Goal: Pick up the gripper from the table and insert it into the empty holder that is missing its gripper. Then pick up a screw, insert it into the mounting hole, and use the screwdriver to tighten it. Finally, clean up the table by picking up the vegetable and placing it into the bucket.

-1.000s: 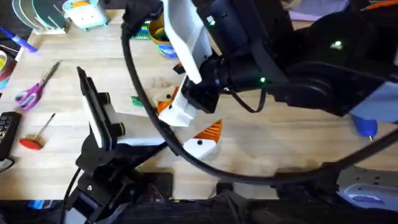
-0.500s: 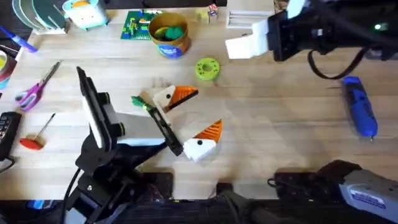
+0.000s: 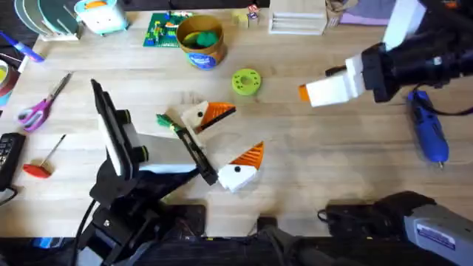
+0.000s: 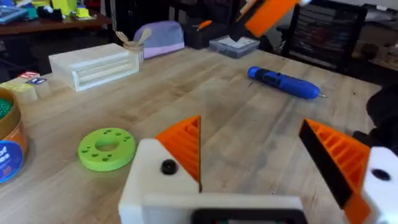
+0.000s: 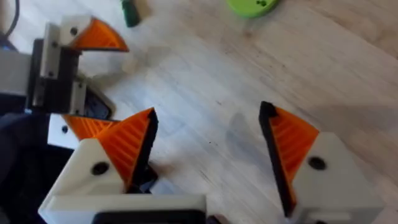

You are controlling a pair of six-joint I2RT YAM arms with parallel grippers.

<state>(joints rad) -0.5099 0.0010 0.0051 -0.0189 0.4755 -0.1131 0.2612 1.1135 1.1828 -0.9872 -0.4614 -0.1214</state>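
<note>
Your right gripper (image 5: 205,155) hangs spread and empty over the table (image 3: 332,162), near the screwdriver (image 3: 429,133). Your left gripper (image 3: 214,140) also looks spread, though 1 finger may sit loose. The vegetable (image 3: 168,123) lies beside the holder (image 3: 196,155).

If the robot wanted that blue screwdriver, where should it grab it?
Probably around the thick middle of the blue screwdriver, coming straight down from above and gripping across its width: it lies flat on the table, and its thin tip offers little hold.
</note>
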